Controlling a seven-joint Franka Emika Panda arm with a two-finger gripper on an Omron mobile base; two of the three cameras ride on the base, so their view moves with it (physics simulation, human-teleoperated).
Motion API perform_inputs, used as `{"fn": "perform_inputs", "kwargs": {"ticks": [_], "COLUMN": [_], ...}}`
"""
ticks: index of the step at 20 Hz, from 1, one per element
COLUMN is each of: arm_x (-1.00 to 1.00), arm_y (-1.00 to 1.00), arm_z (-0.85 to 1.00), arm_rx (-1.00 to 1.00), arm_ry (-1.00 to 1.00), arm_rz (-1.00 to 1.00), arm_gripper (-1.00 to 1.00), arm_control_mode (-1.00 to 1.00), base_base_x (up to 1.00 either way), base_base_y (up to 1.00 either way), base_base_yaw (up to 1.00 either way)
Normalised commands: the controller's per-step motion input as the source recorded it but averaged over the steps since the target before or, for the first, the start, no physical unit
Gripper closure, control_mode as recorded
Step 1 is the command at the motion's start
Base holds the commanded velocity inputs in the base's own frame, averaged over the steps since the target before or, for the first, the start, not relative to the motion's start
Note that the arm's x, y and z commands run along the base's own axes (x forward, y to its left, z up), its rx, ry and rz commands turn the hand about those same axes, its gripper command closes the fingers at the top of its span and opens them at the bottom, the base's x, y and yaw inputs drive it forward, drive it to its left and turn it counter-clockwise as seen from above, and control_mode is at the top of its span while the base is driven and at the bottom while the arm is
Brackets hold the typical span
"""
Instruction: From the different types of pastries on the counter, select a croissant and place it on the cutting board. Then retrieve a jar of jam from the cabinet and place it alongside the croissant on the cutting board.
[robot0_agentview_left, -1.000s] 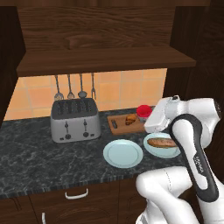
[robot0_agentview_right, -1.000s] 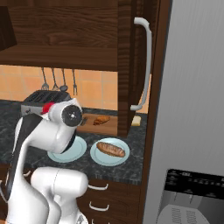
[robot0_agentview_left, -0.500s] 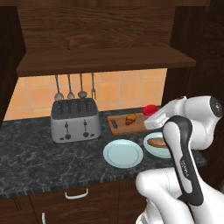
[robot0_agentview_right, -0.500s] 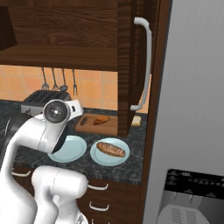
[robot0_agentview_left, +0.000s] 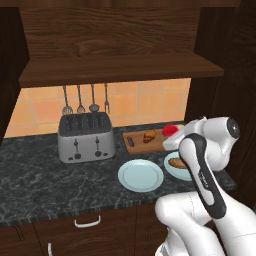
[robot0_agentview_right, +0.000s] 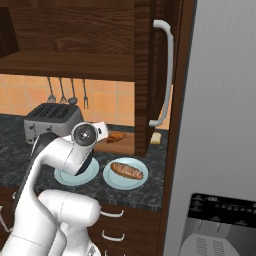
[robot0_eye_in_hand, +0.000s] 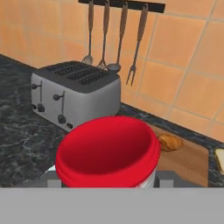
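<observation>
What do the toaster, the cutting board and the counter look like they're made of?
Toaster: brushed metal, going by its silver-grey sheen. Cutting board: light-brown wood, matte; grain too faint to confirm. Counter: polished stone, probably granite, dark with pale speckled veining.

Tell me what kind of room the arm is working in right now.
A rendered home kitchen, by the look of it: a toaster on a dark stone counter, utensils hanging on a tiled wall, and dark wood cabinets above.
</observation>
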Motion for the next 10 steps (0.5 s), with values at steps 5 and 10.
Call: {"fn": "perform_inputs", "kwargs": {"ticks": [5, 10], "arm_x": [0.75, 0.70], "arm_y": [-0.10, -0.16], "arm_z": [-0.42, -0.26], "arm_rx": [0.00, 0.00], "arm_ry": [0.00, 0.00], "arm_rz": [0.00, 0.00], "arm_gripper": [1.00, 1.00], "arm_control_mode": [-1.00, -1.00], "base_base_x": [0.00, 0.00], "base_base_y": [0.00, 0.00], "base_base_yaw": [0.00, 0.00]}}
